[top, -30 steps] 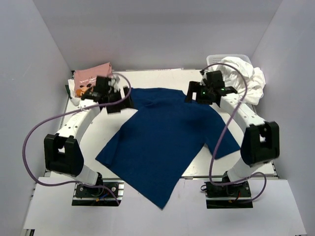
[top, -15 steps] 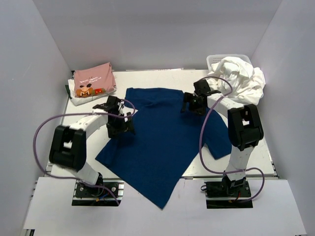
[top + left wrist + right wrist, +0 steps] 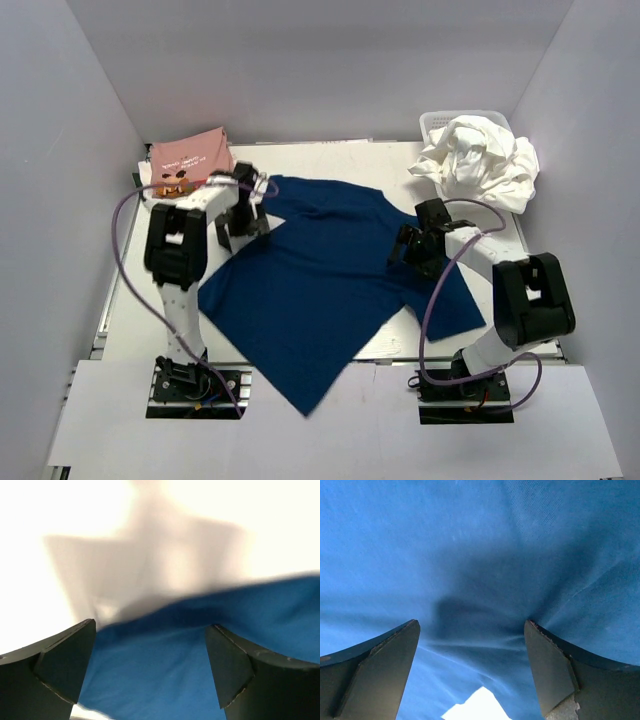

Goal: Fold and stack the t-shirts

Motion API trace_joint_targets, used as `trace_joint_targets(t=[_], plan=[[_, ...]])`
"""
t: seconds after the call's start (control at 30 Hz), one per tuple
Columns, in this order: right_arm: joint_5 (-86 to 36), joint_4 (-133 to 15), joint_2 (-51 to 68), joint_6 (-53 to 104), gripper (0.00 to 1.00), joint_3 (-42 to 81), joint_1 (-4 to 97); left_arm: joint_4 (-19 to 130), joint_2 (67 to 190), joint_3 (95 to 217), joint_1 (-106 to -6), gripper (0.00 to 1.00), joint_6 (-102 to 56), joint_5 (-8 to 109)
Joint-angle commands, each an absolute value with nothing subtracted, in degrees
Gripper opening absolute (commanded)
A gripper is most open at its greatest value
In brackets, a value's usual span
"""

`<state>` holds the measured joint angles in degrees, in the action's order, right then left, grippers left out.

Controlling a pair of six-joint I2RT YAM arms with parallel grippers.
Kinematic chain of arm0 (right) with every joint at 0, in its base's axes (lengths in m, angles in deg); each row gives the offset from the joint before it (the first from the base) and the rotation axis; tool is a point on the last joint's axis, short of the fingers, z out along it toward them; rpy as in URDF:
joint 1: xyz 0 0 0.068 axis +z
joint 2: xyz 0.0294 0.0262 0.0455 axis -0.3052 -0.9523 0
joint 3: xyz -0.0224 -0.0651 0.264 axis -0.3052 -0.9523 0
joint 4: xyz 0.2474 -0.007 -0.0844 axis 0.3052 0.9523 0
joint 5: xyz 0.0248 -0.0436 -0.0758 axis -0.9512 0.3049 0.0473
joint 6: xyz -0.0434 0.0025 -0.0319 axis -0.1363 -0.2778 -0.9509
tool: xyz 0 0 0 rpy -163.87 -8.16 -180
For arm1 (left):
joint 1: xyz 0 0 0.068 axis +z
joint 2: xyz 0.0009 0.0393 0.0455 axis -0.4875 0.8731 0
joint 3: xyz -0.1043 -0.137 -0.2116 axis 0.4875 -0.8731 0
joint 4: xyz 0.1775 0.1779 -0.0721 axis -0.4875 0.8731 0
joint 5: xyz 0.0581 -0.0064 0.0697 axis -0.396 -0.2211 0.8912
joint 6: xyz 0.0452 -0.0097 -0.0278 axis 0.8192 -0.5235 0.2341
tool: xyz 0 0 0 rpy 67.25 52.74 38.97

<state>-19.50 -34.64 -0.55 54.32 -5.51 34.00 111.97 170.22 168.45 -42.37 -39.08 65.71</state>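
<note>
My left arm (image 3: 178,245) reaching forward, elbow well out from base, left gripper (image 3: 245,210) low and pointing down, right arm (image 3: 530,300) bent inward, right gripper (image 3: 412,248) low too, both jaws spread wide.

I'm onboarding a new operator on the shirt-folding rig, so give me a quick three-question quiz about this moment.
1. True or false: the plain navy blue cloth t-shirt lies spread out, unfolded, on the white table.
2. Where are the crumpled white cloth shirts? A) in the white plastic mesh basket B) on the navy shirt C) beneath the left arm
3. Fill in: the left fingers and right fingers both stand ___, gripping nothing.
Key: 1 true; 2 A; 3 open.
</note>
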Motion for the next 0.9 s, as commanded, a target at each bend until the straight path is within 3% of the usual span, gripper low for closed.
trace_joint_targets(t=[0.0, 0.17, 0.23, 0.37, 0.57, 0.7, 0.87], plan=[[-18.8, -25.43, 3.11, 55.17, 0.9, -7.17, 35.52, 111.28, 181.65, 181.76, -40.61, 0.99, -37.36, 72.11], [-22.47, -20.57, 10.3, 53.75, 0.89, -11.9, 39.47, 118.24, 197.4, 219.77, -40.6, 0.99, -31.81, 67.73], [-25.9, -19.78, 14.0, 54.19, 0.9, -15.25, 41.5, 114.48, 196.29, 221.63, -40.6, 0.99, -30.41, 62.46], [-26.01, -18.37, 18.49, 52.88, 0.9, -13.06, 44.14, 104.28, 183.84, 207.67, -40.6, 0.99, -30.4, 58.05], [-20.81, -22.75, 13.49, 44.44, 0.9, 3.26, 44.4, 105.5, 170.1, 194.74, -42.01, 0.99, -30.31, 58.57], [-14.76, -26.89, 3.75, 46.27, 0.9, 13.73, 42.83, 103.21, 159.64, 182.1, -42.01, 0.99, -30.31, 59.18], [-19.47, -28.74, -20.57, 48.3, 0.9, 34.2, 39.84, 103.21, 151.02, 166.1, -41.48, 0.99, -32.06, 60.76]])
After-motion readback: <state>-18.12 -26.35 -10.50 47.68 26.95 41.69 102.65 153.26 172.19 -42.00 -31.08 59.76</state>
